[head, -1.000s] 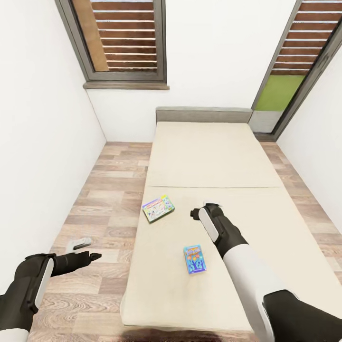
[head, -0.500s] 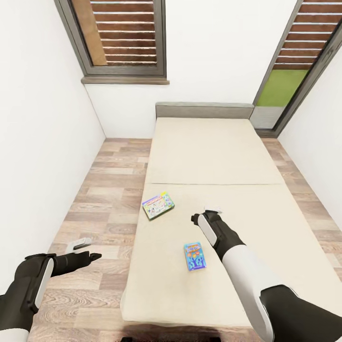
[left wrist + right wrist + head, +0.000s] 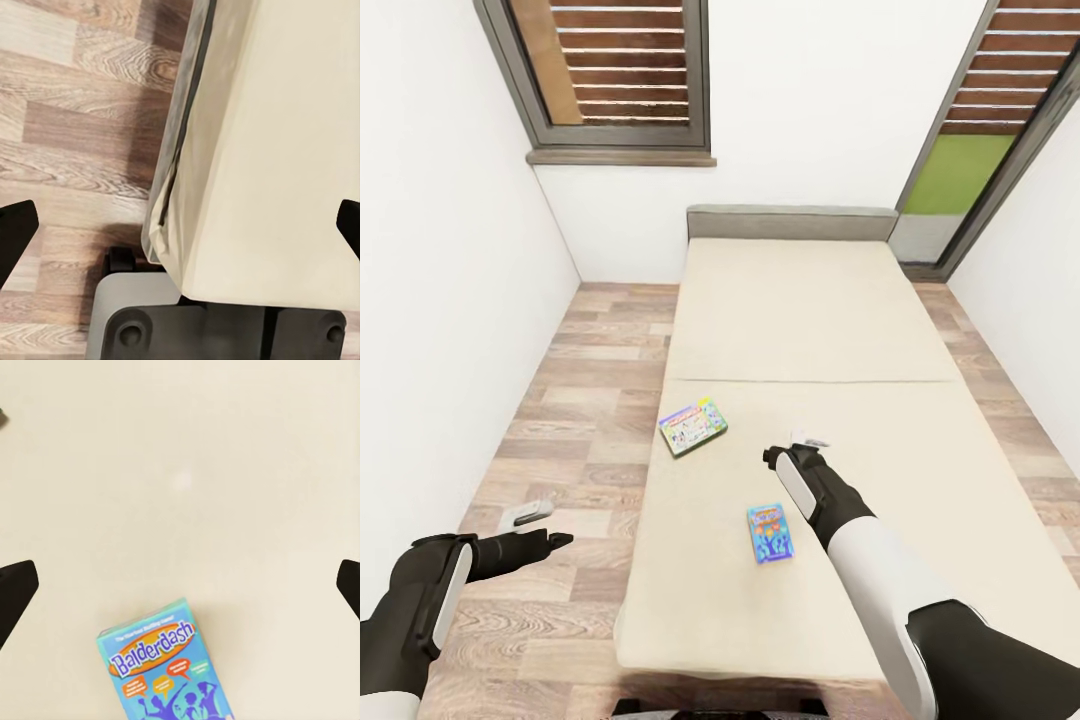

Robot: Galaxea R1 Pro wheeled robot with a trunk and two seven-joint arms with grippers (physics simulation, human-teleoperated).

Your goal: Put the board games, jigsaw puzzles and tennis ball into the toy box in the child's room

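Board games [image 3: 693,428] on cream bed [image 3: 810,330], plank floor [image 3: 575,400].

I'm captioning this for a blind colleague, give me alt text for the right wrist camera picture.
A small blue board game box lettered "Balderdash" lies flat on a plain cream bed, partly cut off by the frame edge. The dark tips of the open right gripper show at both sides, empty.

Bed [image 3: 810,330]: matt cream cloth, smooth; floor [image 3: 580,400]: grained wood planks; 2 board game boxes [image 3: 693,426] [image 3: 770,533]: printed card, slight sheen.
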